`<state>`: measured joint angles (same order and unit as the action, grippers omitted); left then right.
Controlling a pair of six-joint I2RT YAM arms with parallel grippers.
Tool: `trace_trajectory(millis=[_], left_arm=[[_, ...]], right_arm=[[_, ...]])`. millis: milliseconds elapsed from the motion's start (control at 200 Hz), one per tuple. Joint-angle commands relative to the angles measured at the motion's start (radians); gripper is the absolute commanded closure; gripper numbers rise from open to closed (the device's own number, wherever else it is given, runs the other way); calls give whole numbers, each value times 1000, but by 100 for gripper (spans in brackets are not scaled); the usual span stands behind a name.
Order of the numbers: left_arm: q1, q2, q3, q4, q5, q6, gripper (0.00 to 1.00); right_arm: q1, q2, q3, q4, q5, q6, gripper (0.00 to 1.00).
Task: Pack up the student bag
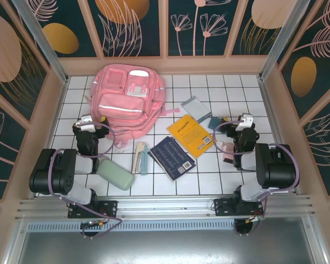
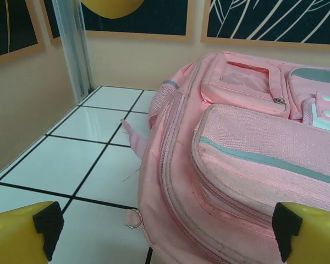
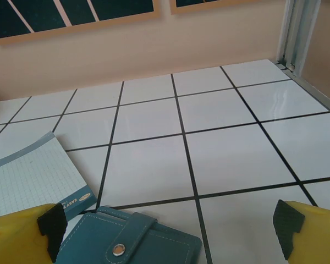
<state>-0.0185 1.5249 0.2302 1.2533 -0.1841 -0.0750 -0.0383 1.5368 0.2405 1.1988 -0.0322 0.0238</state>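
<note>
Surface (image 1: pixel 231 91): one, white tiles with dark grid lines.
Green case (image 1: pixel 114 174): one, nearest the arms, beside the left arm.
Slim items (image 1: pixel 140 158): two, one cream and one teal, side by side; too small to say what they are.
Dark book (image 1: pixel 172 157): one, at centre, lying flat and skewed.
Yellow book (image 1: pixel 191 135): one, just beyond the dark book.
Left hand (image 2: pixel 168 223): one, fingers spread wide, pinching nothing, at the bag's near left side.
Right hand (image 3: pixel 169 221): one, spread wide, empty, low over the wallet.
Teal wallet (image 3: pixel 129 242): one, snapped shut.
Grid notepad (image 3: pixel 27 181): one, just beyond and left of the wallet.
Student bag (image 1: pixel 127 102): one, at the far left of the surface, flat with its pockets up. Its long axis runs near to far, the pocket with the pale strip toward the arms and the smaller pockets toward the far wall.
</note>
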Motion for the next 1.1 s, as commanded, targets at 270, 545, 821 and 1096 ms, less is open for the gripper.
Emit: trace_trajectory(millis=[270,545,821,1096], left_arm=[[0,-7,1,26,-8,-9,1],[1,-7,4,17,-5,-9,1],[2,-8,4,19,-5,-9,1],[-3,-236,153,-360,12,28,1]], right_arm=[[-3,2,17,7,-21,-16,1],[-2,2,16,8,-20,-16,1],[-2,2,11,13,-20,-16,1],[138,-223,153,-327,149,-88,1]])
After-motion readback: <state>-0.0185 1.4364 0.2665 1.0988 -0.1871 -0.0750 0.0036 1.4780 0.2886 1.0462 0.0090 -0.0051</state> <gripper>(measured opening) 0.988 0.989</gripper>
